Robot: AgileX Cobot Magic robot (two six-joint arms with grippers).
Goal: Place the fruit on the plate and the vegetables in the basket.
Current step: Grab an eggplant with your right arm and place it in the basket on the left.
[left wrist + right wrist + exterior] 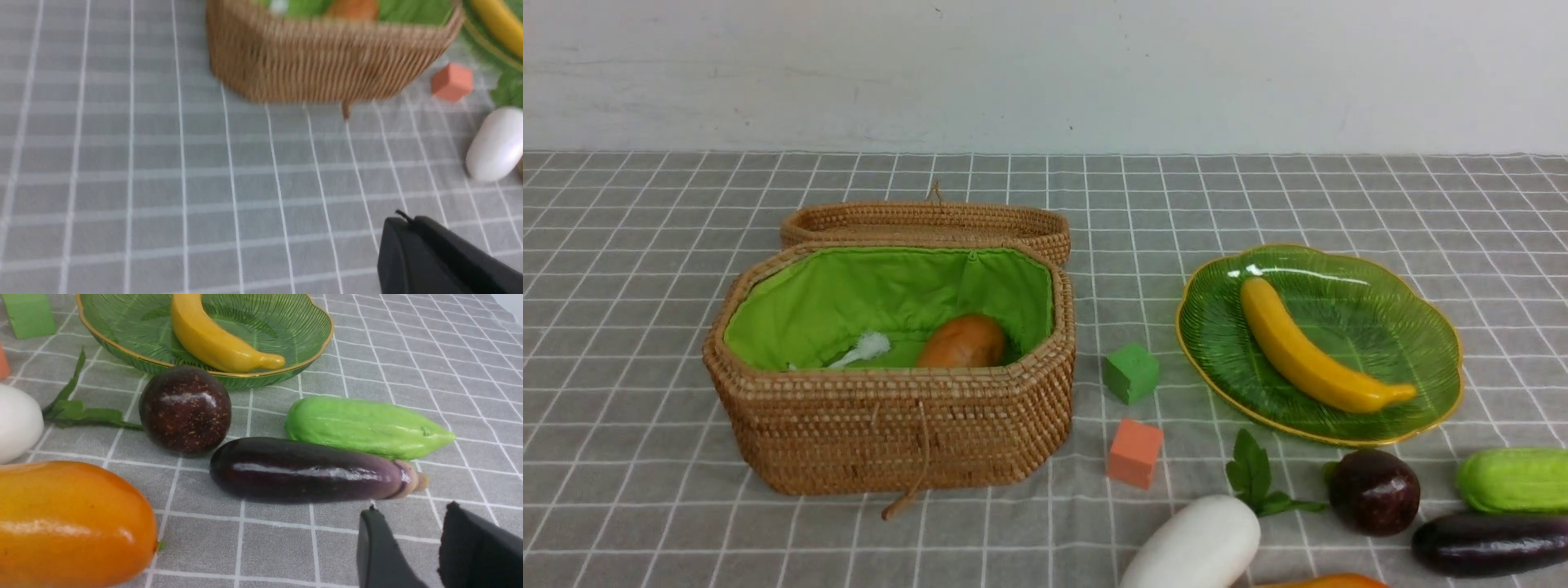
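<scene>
The left fingers [408, 245] are pressed together with nothing between them, above bare checked cloth on the counter [645, 327], on the near side of the basket [890, 425]. The basket stands open, its lid [923, 220] lying behind it, and the potato [962, 343] rests on the green lining. Just right of it sit a green cube [1131, 372] and an orange cube [1134, 453]. The radish [1196, 547] lies nearer the front edge. Further right the banana [1311, 351] lies on the plate [1217, 343]. In front of the plate, on the cloth, are the maroon fruit [1374, 492], the mango [1327, 581], the gourd [1515, 480] and the eggplant [1490, 543]. The right fingers [376, 547] stand parted and empty, near the eggplant's stem end without touching it.
</scene>
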